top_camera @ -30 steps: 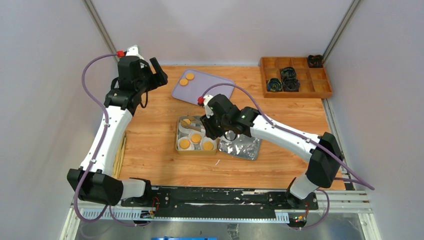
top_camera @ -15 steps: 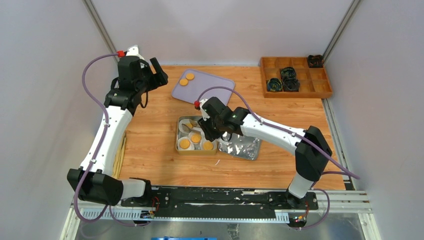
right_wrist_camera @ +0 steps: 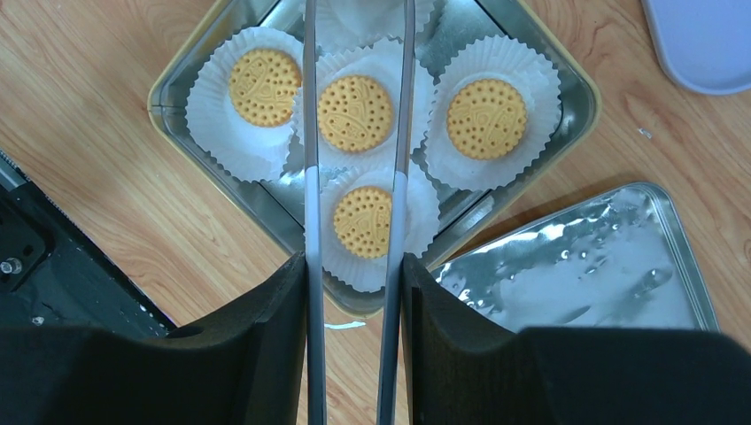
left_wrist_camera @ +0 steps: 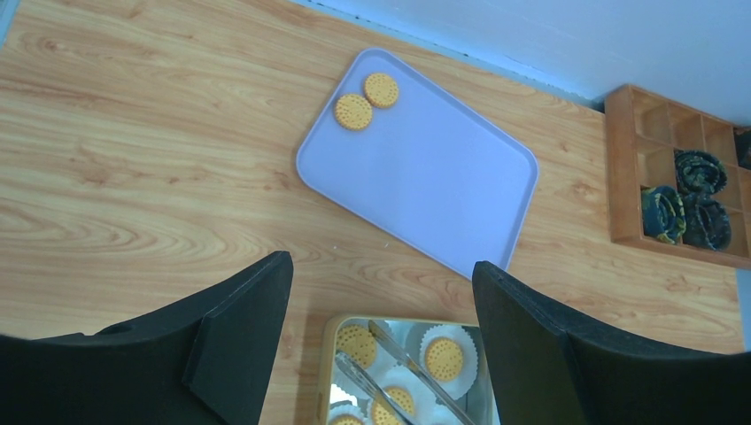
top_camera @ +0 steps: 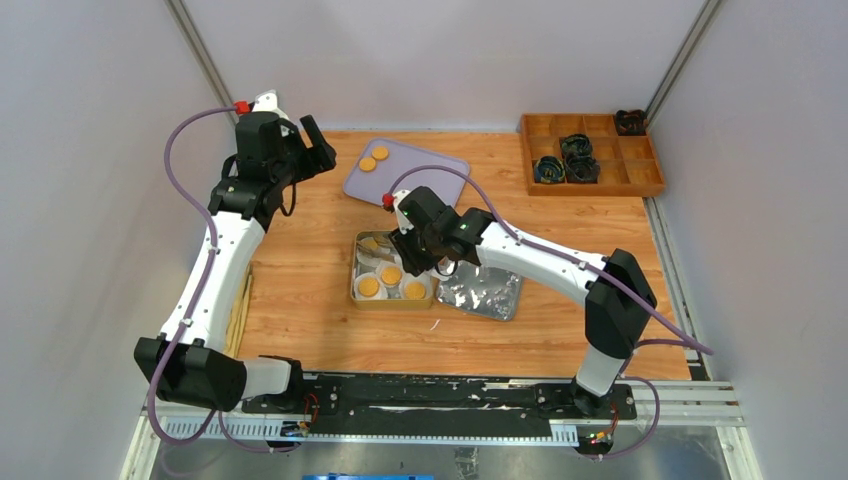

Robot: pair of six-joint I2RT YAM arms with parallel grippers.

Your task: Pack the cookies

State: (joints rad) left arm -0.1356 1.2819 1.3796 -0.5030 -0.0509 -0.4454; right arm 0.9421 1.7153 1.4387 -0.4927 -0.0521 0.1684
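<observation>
From above, the tin point(top_camera: 356, 296) sits mid-worktop with its lid point(top_camera: 490, 295) touching its right side and the lilac tray point(top_camera: 425, 178) just beyond it. Two cookies point(top_camera: 374, 158) lie touching on the tray's far-left corner. The right tool point(top_camera: 408, 258) hangs over the tin gripping a pair of tongs point(top_camera: 385, 252). The left tool point(top_camera: 318, 150) waits well to the tin's far left, above the worktop point(top_camera: 300, 260). In the left wrist view that tool's fingers are spread wide with nothing between them, and the two tray cookies are beyond the tin and clear of any cup. In the right wrist view the right tool's fingers point(right_wrist_camera: 288, 301) are closed partway on the tongs' two arms, pinching them to a narrow gap. Four cookies lie in the tin, each in a white paper cup point(right_wrist_camera: 212, 124). The arms straddle the middle two, and their tips run out of the top of the frame, so I cannot tell whether they carry anything. The step looks like ferrying tray cookies into cups with the tongs. To do it well, keep the tips level, take a cookie across its edges, not its face, lift it clear of its neighbour, then lower it flat into a free cup without snagging the pleats.
</observation>
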